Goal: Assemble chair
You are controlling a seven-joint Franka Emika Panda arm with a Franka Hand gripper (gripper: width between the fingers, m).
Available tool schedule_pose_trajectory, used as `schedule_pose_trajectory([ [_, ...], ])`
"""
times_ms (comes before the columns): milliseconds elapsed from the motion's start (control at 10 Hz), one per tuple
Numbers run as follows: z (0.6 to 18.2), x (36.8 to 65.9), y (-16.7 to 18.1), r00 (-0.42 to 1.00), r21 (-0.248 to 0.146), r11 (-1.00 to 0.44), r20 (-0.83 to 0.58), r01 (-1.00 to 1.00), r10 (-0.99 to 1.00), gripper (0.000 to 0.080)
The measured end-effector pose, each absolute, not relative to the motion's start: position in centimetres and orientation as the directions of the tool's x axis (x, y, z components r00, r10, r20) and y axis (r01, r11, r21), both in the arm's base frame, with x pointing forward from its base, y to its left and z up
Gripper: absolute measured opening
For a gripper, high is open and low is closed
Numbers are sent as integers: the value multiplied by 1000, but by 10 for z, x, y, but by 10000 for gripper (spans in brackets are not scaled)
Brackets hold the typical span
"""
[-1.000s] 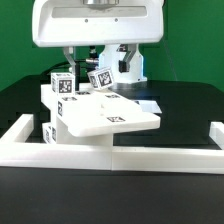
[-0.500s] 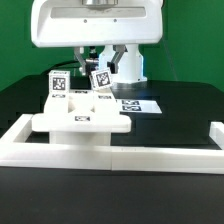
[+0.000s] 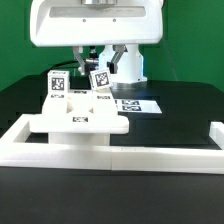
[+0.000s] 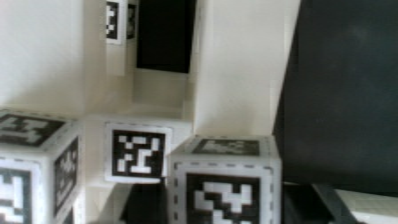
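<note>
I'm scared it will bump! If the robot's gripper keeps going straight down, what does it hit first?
Probably the chair itself: its tagged white upright parts fill the wrist view, very near. The gripper's fingers are visible, but which part comes first is unclear.

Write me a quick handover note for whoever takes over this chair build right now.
Gripper: above the parts in the exterior view, fingers visible in the wrist view; partly open.
Parts: seat plate lies flat against the border wall, with tagged legs standing behind it. The marker board lies behind, to the exterior view's right.
Done: seat sits square to the wall.
Left: whether any legs are fixed is unclear; check them.
</note>
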State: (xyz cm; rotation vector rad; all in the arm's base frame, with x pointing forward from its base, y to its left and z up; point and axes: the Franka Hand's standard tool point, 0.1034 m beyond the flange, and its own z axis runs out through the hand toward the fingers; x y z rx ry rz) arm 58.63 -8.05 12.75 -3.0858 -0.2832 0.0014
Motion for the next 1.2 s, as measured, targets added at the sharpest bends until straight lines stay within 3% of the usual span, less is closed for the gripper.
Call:
schedule_pose_trajectory([
  [500,128,587,-80,992,-43,-991,-9,-125,-124,291],
  [900,128,587,-78,895,-38,-894,-22,-446,-446,291],
  [1100,128,587,-78,891,-38,-891,-22,-453,-453,291],
  [1200,128,587,-78,895,-37,-894,-22,-446,-446,459],
])
